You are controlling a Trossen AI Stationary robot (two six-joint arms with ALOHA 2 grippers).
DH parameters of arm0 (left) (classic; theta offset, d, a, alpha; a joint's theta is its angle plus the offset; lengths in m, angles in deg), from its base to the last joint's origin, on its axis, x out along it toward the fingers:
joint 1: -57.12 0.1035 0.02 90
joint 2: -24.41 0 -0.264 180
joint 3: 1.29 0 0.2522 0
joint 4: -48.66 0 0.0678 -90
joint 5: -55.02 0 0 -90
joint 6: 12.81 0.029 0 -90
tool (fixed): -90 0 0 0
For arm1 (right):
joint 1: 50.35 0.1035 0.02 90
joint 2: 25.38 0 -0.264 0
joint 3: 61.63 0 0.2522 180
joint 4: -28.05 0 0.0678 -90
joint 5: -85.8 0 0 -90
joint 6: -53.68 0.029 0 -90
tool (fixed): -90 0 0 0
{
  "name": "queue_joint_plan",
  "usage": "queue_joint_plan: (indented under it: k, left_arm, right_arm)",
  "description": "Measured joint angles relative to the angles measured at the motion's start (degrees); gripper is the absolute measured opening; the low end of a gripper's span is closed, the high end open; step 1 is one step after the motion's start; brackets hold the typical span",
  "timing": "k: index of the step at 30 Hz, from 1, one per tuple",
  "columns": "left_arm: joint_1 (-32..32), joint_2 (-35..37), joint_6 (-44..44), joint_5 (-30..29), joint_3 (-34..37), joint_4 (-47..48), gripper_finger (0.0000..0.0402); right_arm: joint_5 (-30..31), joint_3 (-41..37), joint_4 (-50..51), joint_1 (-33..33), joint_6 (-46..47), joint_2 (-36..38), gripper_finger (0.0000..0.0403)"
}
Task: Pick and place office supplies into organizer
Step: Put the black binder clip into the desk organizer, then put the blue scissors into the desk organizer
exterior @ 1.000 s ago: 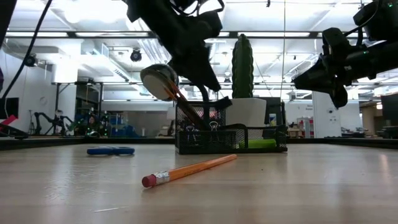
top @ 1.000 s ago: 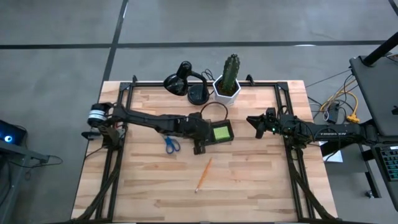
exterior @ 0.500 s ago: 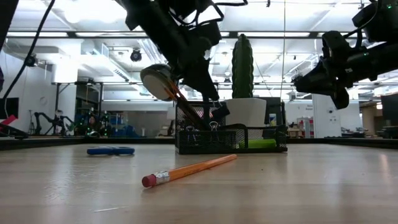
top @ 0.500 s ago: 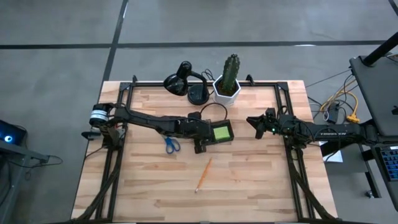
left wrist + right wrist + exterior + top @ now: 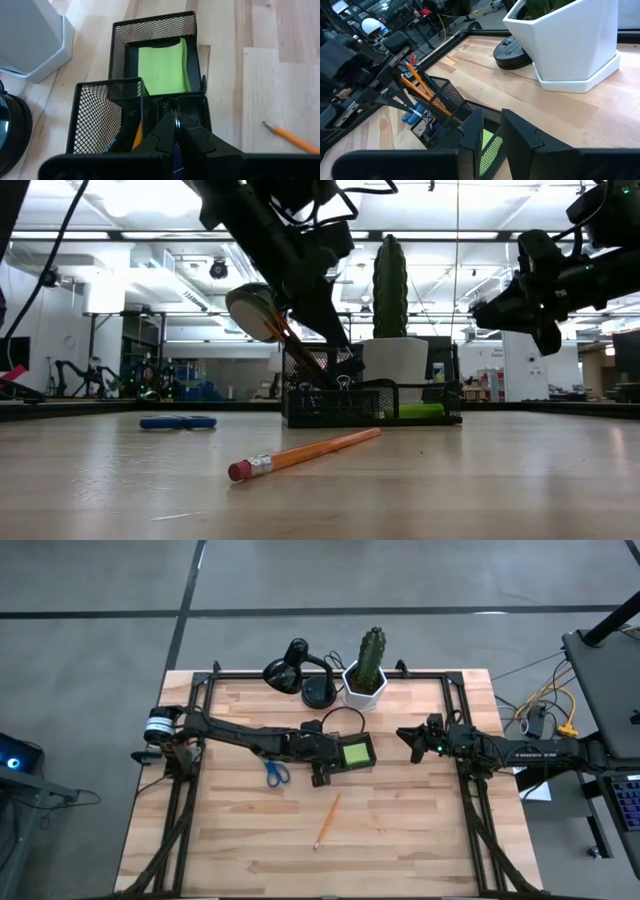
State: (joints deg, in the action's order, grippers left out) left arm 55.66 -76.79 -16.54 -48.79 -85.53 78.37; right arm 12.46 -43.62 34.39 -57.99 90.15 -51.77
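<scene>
The organizer (image 5: 345,753) is a black mesh tray with a taller pencil cup. The lime-green sticky pad (image 5: 160,67) lies in its open compartment, and orange pencils (image 5: 300,355) lean in the cup. My left gripper (image 5: 176,122) is shut, slanting down over the small compartment beside the cup. Whether its tips touch anything, I cannot tell. A loose orange pencil (image 5: 327,820) lies flat nearer the front edge. Blue-handled scissors (image 5: 275,773) lie flat to the organizer's left. My right gripper (image 5: 408,735) hangs above the table's right side, slightly open with nothing between its fingers.
A black desk lamp (image 5: 295,670) and a white hexagonal pot with a cactus (image 5: 367,675) stand right behind the organizer at the far edge. Bare wooden tabletop stretches around the loose pencil toward the near edge. A dark frame runs along the table's sides.
My left gripper has sunk a little toward the organizer, staying shut.
</scene>
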Motion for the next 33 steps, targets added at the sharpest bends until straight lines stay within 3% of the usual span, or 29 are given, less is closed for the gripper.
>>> queue_joint_plan:
  k: [22, 33]
  left_arm:
    - [0.00, 0.03, -0.31, 0.23, 0.00, -0.08, 0.0001]
    - [0.00, 0.05, -0.31, 0.42, 0.00, -0.08, 0.0048]
  right_arm:
    - [0.01, 0.00, 0.00, 0.00, -0.42, 0.00, 0.0059]
    - [0.01, 0.00, -0.02, 0.01, -0.46, -0.02, 0.0059]
